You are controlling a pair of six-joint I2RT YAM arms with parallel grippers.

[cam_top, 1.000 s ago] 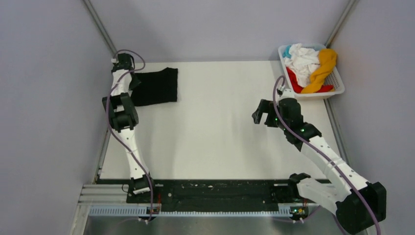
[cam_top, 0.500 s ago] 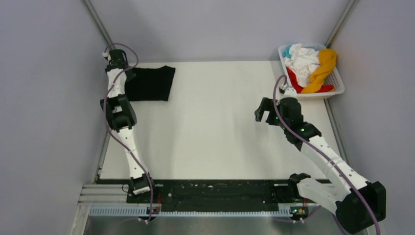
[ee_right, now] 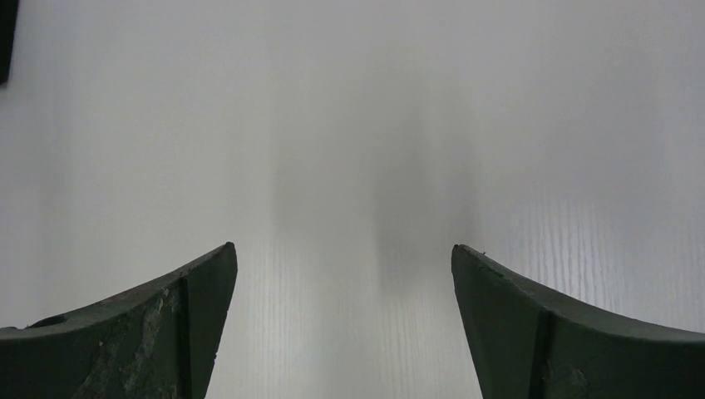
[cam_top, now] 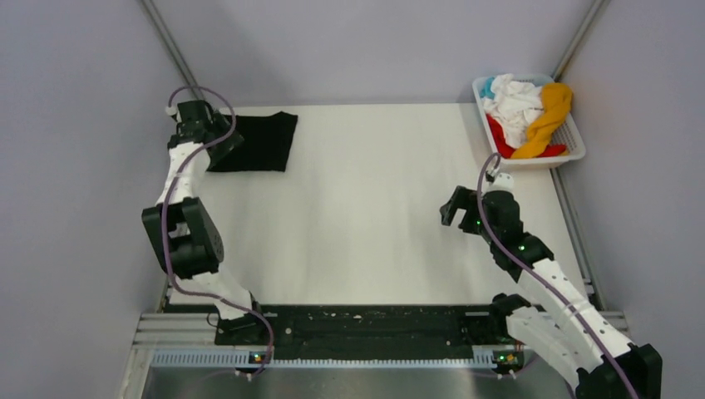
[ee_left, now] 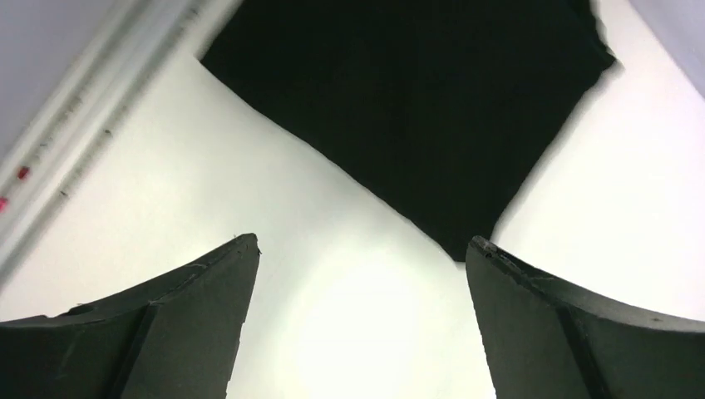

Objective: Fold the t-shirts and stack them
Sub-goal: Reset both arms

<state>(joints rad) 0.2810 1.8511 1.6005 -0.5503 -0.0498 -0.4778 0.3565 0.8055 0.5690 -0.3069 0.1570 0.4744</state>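
Observation:
A folded black t-shirt (cam_top: 259, 141) lies flat at the table's far left; it fills the top of the left wrist view (ee_left: 416, 100). My left gripper (cam_top: 223, 143) is open and empty at the shirt's left edge, and in its own view (ee_left: 363, 245) its jaws stand wide apart over bare table just short of a shirt corner. White (cam_top: 517, 101), orange-yellow (cam_top: 547, 116), red (cam_top: 500, 135) and light blue (cam_top: 499, 84) t-shirts lie crumpled in the basket. My right gripper (cam_top: 453, 208) is open and empty over bare table, seen also in the right wrist view (ee_right: 343, 248).
The white slatted basket (cam_top: 575, 140) stands at the far right corner, beyond my right arm. A metal rail (ee_left: 75, 141) runs along the table's left edge beside the black shirt. Grey walls close in both sides.
My left arm has risen and let go of the black shirt, which lies further left than before. My right gripper has drawn back toward the near side.

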